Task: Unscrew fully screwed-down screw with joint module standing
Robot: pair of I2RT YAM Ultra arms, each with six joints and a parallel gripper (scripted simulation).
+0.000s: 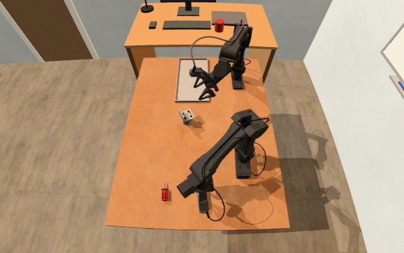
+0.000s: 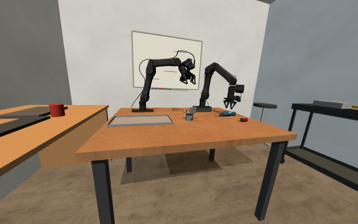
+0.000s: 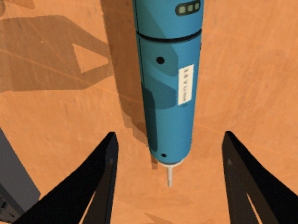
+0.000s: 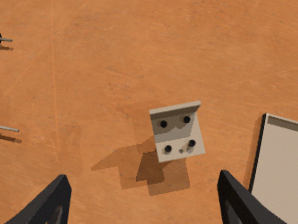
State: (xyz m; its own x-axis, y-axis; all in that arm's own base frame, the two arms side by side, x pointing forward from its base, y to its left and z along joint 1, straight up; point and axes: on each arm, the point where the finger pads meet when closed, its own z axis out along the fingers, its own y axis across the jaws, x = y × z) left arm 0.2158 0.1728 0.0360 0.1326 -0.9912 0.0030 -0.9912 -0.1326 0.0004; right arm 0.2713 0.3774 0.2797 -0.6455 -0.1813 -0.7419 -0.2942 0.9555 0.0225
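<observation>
The joint module stands upright on the table with the grey L-shaped bracket on top. Several dark screw heads show on the bracket in the right wrist view; their heights are hard to tell there. The electric screwdriver lies on the table, its bit toward the bottom of the left wrist view. My left gripper is open and empty above it, fingertips either side of the front barrel. My right gripper is open and empty, high above the table near the tray.
A red hand screwdriver lies beside the electric one. A shallow tray lies on the module's other side. A desk with a red cup stands beyond the tray's end of the table.
</observation>
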